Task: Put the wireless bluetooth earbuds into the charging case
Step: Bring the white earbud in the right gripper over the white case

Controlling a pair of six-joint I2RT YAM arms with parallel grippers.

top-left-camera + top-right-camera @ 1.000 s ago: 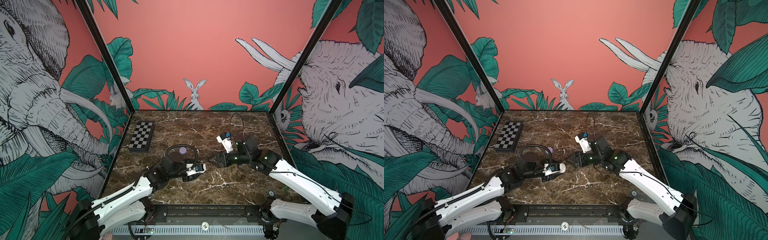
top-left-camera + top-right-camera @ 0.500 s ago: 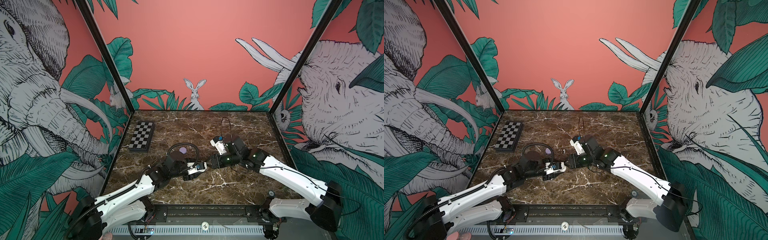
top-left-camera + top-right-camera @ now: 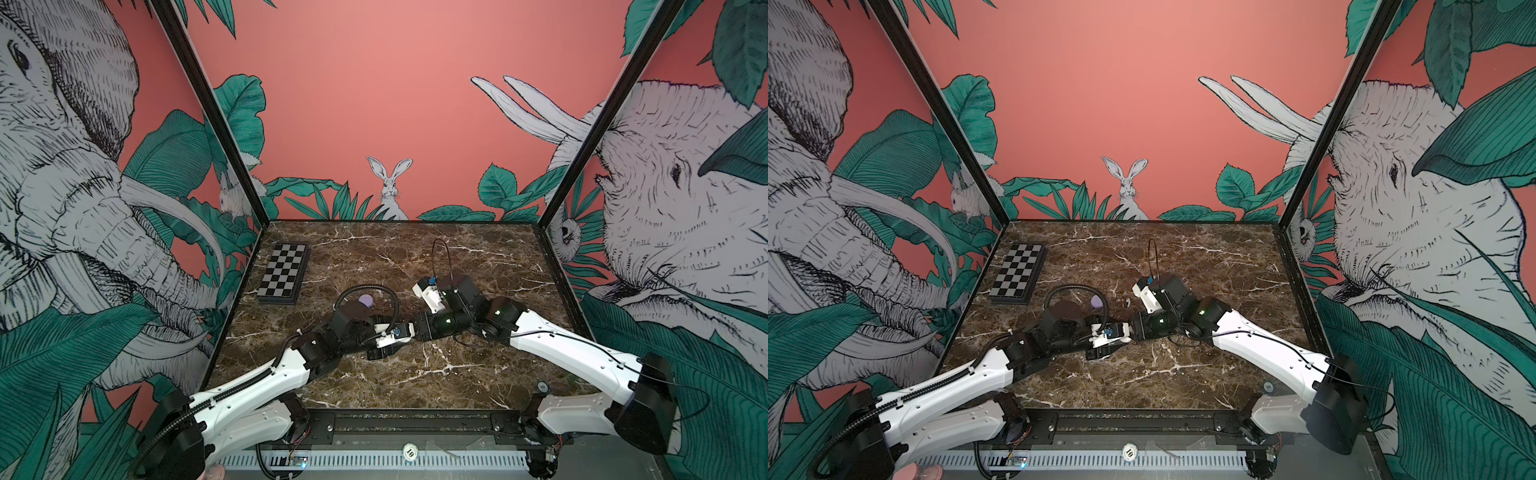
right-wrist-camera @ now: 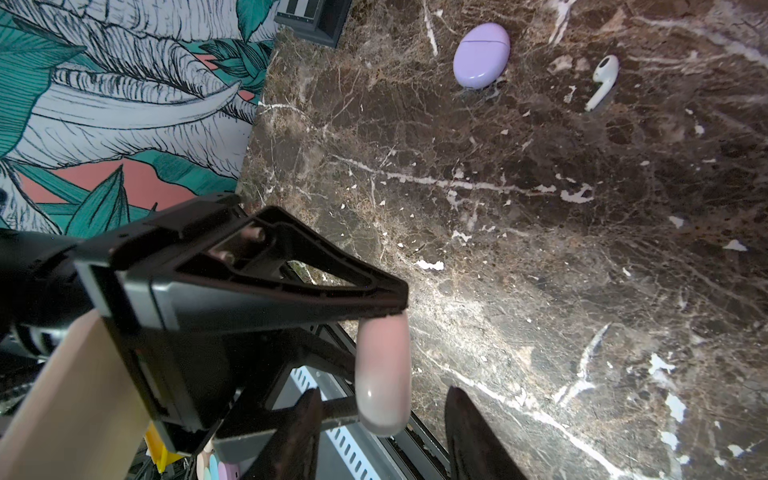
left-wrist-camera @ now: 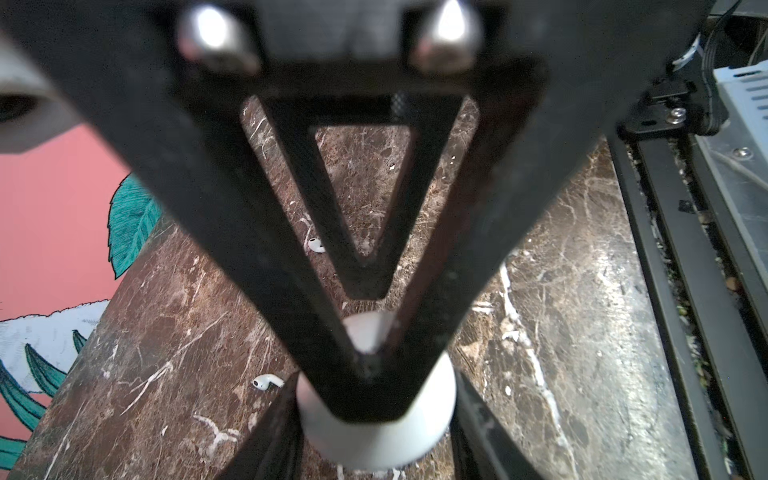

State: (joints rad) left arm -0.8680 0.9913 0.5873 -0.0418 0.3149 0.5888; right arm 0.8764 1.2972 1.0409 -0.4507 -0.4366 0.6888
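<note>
Right jaws moved in, narrowed; now apart astride white case (image 5: pixel 374 440). Left jaws clamped on it. Step, likely: passing case from left hand to right. Next: close right jaws on case, open left.

Lilac charging case (image 4: pixel 482 54): oval pebble, lid shut with the seam visible, lying flat just left of the counter's centre; also in both top views (image 3: pixel 366 299) (image 3: pixel 1097 302).

White earbud (image 4: pixel 602 79) (image 3: pixel 1128 302): stemmed, on its side on the counter near the lilac charging case, not touching it.

The left wrist view shows two on the counter, well apart: farther white earbud (image 5: pixel 316 246) and nearer white earbud (image 5: pixel 266 381). Can't tell which one sits by the lilac case.

White charging case (image 5: pixel 374 436) (image 4: pixel 382 374): round, glossy, pinched in the left hand (image 5: pixel 365 374) near the counter's middle. Can't tell if the lid is open.
</note>
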